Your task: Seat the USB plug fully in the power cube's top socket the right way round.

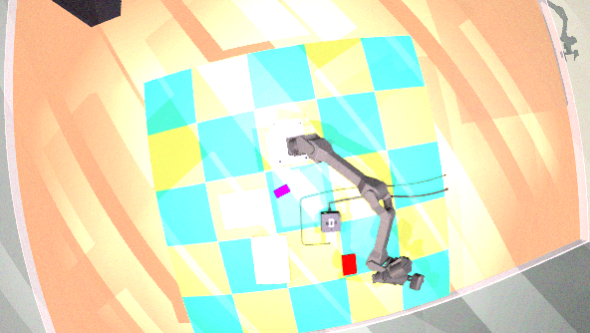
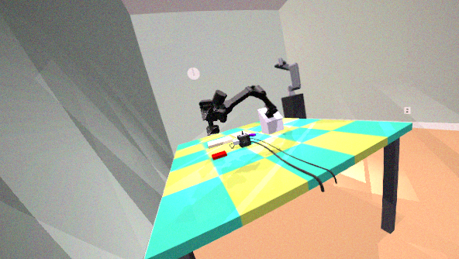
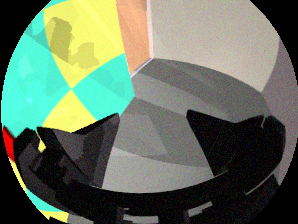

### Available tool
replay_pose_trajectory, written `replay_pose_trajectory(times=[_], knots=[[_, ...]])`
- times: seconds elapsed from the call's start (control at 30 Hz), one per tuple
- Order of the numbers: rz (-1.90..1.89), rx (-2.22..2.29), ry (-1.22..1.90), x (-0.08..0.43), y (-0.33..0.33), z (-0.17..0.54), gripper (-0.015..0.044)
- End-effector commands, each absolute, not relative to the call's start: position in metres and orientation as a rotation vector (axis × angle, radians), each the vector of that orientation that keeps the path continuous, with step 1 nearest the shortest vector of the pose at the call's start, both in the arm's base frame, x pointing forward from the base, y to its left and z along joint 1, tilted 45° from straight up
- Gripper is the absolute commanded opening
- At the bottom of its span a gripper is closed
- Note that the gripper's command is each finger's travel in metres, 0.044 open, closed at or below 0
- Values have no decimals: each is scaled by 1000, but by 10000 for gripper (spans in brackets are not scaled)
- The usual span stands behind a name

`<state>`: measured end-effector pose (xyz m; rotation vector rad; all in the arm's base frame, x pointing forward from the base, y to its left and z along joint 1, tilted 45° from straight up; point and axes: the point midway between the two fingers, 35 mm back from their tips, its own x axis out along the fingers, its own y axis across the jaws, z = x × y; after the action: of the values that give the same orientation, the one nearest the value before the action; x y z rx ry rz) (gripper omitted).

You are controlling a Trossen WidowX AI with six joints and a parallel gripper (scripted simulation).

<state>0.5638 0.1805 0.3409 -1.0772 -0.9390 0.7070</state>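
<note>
The power cube (image 1: 325, 227) (image 2: 243, 141) stands on the table, grey from above and dark from the side. A pale mark shows on its top in the top view. A small dark piece (image 2: 243, 132) sticks up there in the exterior view, seemingly the plug; its depth and which way round it is are too small to tell. My gripper (image 3: 153, 115) is open and empty. It hangs high near the table's corner, well away from the cube, past the red block. Neither cube nor plug shows in the wrist view.
A red block (image 1: 349, 264) (image 2: 219, 155) lies between cube and gripper. A purple block (image 1: 282, 190) lies on the cube's other side. Two cables (image 1: 419, 195) (image 2: 287, 162) run from the cube area over an edge. Pale flat boxes (image 1: 270, 260) lie nearby. The arm's white base box (image 2: 272, 125) stands beyond.
</note>
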Motion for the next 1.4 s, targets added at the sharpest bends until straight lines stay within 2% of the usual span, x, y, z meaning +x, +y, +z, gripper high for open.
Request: replay_pose_trajectory(times=[0.0,0.13,0.3,0.67,1.03,1.37], knots=[[711,-1077,-923,565,179,338,426],[800,-1054,-608,576,148,283,440],[916,-996,-245,558,110,212,440],[1138,-806,297,457,62,113,440],[1388,-484,727,314,48,82,440],[1393,-476,735,313,49,83,440]])
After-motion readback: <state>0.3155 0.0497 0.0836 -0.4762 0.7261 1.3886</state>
